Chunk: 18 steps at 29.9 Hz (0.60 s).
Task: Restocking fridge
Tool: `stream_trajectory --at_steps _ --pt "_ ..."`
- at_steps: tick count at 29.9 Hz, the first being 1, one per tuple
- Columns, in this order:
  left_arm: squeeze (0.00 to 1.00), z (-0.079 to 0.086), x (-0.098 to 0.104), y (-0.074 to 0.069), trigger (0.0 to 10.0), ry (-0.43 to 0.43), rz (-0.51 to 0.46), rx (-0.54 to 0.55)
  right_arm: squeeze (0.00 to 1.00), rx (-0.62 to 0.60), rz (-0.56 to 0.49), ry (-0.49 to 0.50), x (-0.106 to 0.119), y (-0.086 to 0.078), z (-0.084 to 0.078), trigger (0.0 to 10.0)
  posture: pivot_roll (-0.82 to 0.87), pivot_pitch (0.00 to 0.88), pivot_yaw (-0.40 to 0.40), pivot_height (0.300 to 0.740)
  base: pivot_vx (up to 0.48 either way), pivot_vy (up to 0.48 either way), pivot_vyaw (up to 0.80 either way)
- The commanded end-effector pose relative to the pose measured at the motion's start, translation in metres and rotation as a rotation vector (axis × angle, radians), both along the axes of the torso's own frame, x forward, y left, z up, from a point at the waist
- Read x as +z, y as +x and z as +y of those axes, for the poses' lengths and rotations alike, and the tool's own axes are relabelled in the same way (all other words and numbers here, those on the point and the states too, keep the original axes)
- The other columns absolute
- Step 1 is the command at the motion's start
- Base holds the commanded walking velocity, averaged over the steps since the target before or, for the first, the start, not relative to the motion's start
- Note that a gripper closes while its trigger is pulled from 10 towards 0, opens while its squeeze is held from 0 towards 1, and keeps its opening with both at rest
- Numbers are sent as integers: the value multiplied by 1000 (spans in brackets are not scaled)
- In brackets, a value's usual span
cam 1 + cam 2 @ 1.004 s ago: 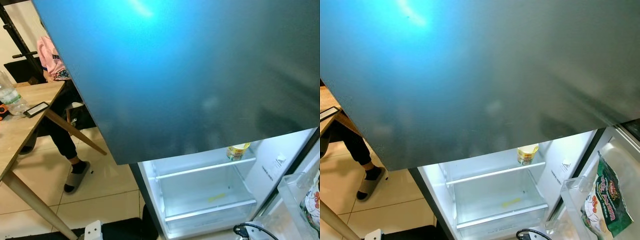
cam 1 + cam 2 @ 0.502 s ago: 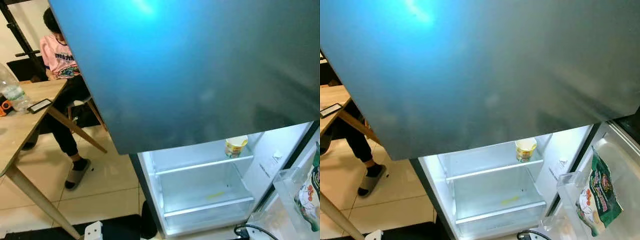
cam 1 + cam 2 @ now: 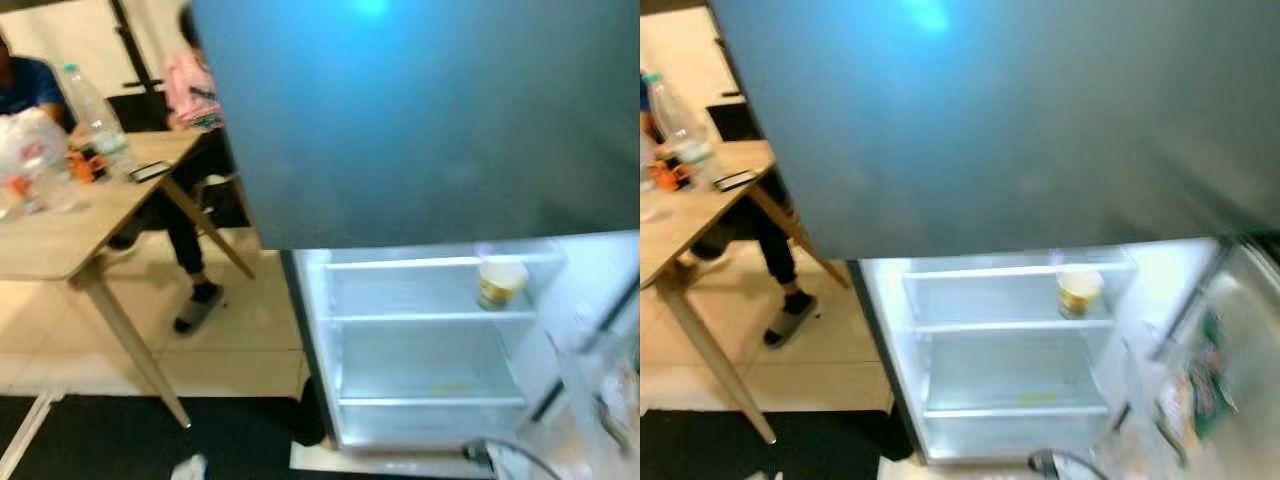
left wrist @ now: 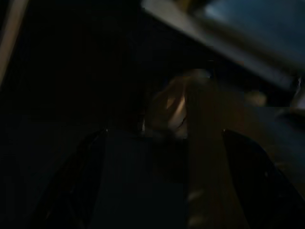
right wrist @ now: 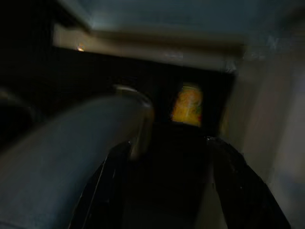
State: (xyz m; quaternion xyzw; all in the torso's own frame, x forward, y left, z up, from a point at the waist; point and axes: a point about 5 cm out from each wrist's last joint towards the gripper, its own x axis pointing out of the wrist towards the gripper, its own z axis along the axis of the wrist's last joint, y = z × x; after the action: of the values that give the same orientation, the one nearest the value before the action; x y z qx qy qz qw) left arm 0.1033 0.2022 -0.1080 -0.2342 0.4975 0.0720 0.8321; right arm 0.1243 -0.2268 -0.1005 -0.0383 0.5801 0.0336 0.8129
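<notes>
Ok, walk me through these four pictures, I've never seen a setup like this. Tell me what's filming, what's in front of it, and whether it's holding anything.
A walking humanoid robot took these. The two bright pictures come from a stereo camera on its head, looking forward and down, blurred by motion. They show a fridge with its lower compartment open and lit; a yellow tub stands on a shelf, and a green food bag sits in the door rack. To the robot's left is a wooden table with a clear bottle, a phone and a plastic bag, and people sitting at it. The two dark pictures come from cameras on the wrists. The left hand and right hand show as dim black fingers, apart, with a blurred light shape seen between those of the left hand.
</notes>
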Motion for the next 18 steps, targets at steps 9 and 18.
stream_trajectory --at_steps 9,18 --pt "0 5 3 6 10000 19 -25 -9 0 -4 55 20 -6 -16 5 10000 -22 0 61 740 -480 0 0" --pt "0 5 3 6 10000 18 -26 -14 0 2 58 19 -6 -17 4 10000 -24 0 61 740 -480 0 0"
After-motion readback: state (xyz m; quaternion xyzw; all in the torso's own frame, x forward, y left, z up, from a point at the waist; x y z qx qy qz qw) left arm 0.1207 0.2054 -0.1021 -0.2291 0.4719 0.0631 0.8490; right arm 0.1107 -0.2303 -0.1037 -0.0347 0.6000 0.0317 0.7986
